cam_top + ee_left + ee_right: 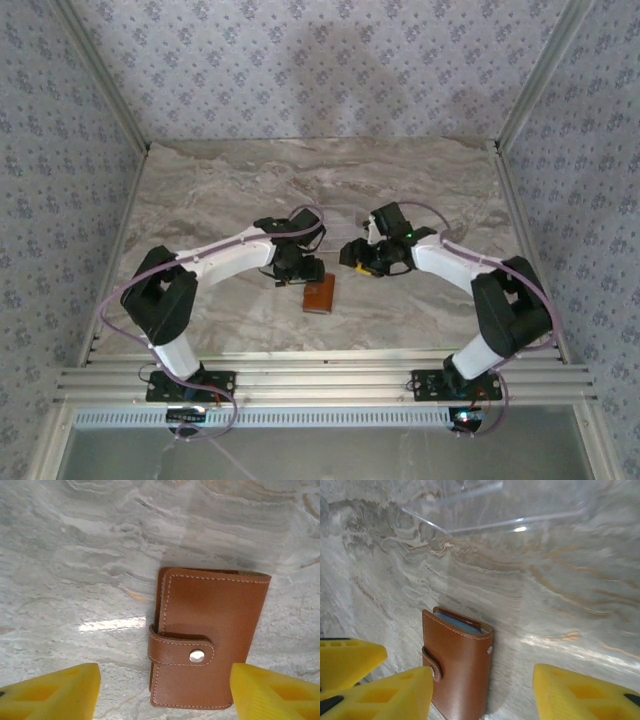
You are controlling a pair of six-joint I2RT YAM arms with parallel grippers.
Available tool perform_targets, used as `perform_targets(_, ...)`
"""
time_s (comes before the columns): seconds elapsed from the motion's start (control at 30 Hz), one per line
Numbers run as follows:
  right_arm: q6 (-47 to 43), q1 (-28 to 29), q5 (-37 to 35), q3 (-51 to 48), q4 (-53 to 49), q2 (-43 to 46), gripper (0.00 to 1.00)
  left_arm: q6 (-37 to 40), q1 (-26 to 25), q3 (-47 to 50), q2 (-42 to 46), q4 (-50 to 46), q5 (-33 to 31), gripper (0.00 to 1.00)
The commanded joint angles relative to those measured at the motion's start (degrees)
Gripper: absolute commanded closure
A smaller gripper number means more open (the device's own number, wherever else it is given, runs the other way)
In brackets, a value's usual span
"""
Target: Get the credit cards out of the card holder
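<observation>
The tan-brown leather card holder [320, 294] lies flat on the marble table, folded shut with its strap snapped over a metal stud [197, 655]. A grey-blue inner panel [457, 622] peeks out of its top end. The credit cards are hidden inside. My left gripper [298, 269] hovers just above the holder's far-left side; in the left wrist view the left gripper [165, 695] stands open, its yellow fingers [50, 692] straddling the holder [207, 645]. My right gripper [354, 256] hangs up and right of the holder [462, 665], and in the right wrist view it [482, 695] is open and holds nothing.
A clear acrylic tray [495, 505] rests on the table beyond the holder. A yellow finger of the left gripper [345, 660] shows at the left edge of the right wrist view. The marble tabletop [220, 190] is walled by patterned panels.
</observation>
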State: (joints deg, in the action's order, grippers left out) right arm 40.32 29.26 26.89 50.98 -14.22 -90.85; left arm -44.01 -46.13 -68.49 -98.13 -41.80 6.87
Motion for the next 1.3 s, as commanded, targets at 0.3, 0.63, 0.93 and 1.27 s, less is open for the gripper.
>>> perform_targets(0.3, 6.18, 3.86, 6.85, -2.29, 12.43, -10.95, 0.52, 1.27, 0.86, 5.61, 1.38, 7.94, 7.11, 0.43)
perform_targets(0.63, 7.52, 4.93, 8.61, -2.36, 13.71, -11.02, 0.58, 1.98, 0.84, 5.52, -0.62, 9.0, 8.09, 0.49)
perform_targets(0.93, 7.11, 5.17, 8.35, -1.46, 12.24, -10.77, 0.71, 2.79, 0.69, 4.96, -2.31, 7.57, 6.45, 0.52)
perform_targets(1.27, 5.85, 5.33, 7.23, -0.81, 9.36, -10.97, 0.94, 5.25, -0.91, 1.43, -4.57, -0.32, -2.07, 0.53)
